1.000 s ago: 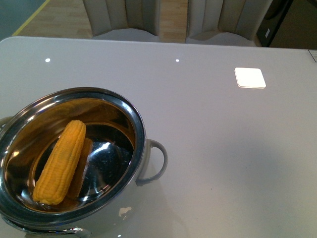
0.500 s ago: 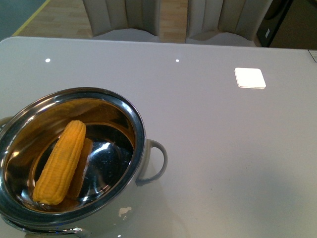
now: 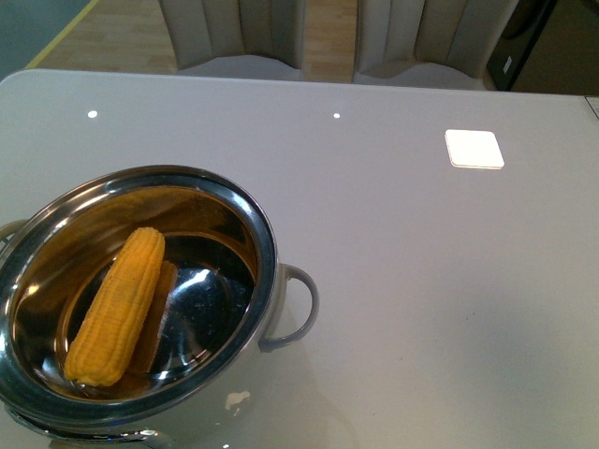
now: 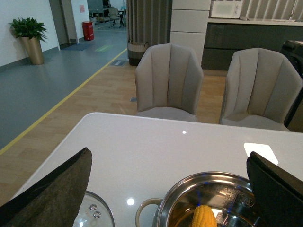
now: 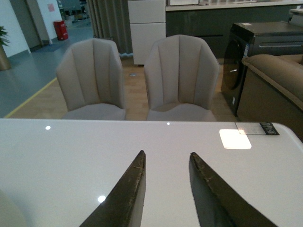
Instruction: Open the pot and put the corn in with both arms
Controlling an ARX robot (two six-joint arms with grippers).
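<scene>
The shiny steel pot [image 3: 257, 234] stands open at the table's front left, one grey loop handle toward the right. The yellow corn [image 3: 117, 304] lies inside it, tapered end toward the far side. In the left wrist view the pot [image 4: 189, 189] and the corn's tip [image 4: 204, 218] sit below my left gripper [image 4: 168, 158], which is open wide and empty. My right gripper [image 5: 167, 154] is partly closed and empty above bare table, away from the pot. Neither arm shows in the front view.
A glass lid [image 4: 97, 215] lies on the table to the left of the pot. Two beige chairs [image 3: 234, 33] stand behind the table's far edge. A small white smear [image 3: 236, 399] marks the table near the pot.
</scene>
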